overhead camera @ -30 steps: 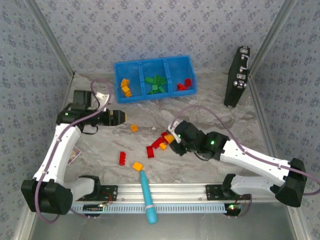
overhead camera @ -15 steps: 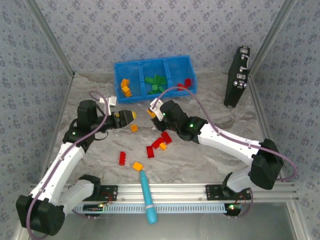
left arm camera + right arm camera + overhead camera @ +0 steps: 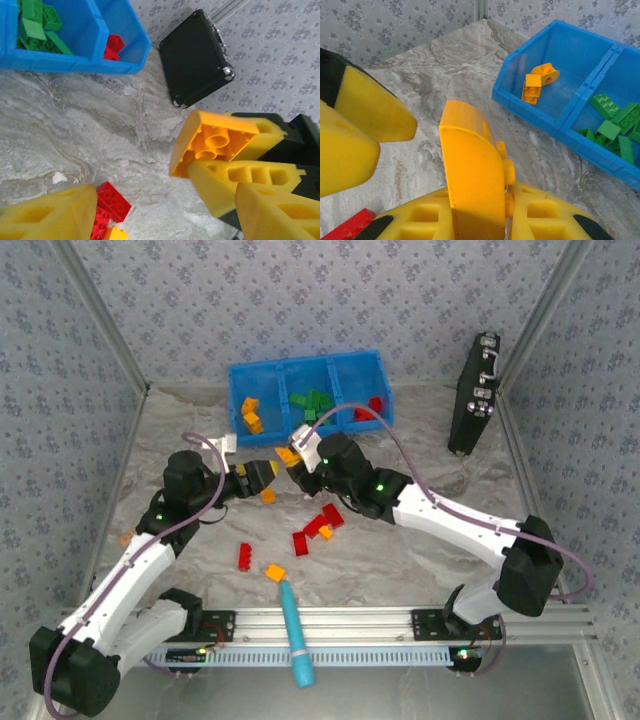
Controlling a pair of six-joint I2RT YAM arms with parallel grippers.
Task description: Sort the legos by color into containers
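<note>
Seen from above, the right end effector (image 3: 293, 462) is clamped on an orange brick (image 3: 288, 454) over the table (image 3: 380, 570), with the blue tray (image 3: 300, 368) at 12 o'clock and the left end effector (image 3: 268, 473) spread apart at 9 o'clock; the left wrist view puts that brick at 3 o'clock; the right wrist view shows it upright between yellow fingers (image 3: 545, 212).

Top view high, from near edge; wrist views close, low; all share tray (image 3: 236, 405).
</note>
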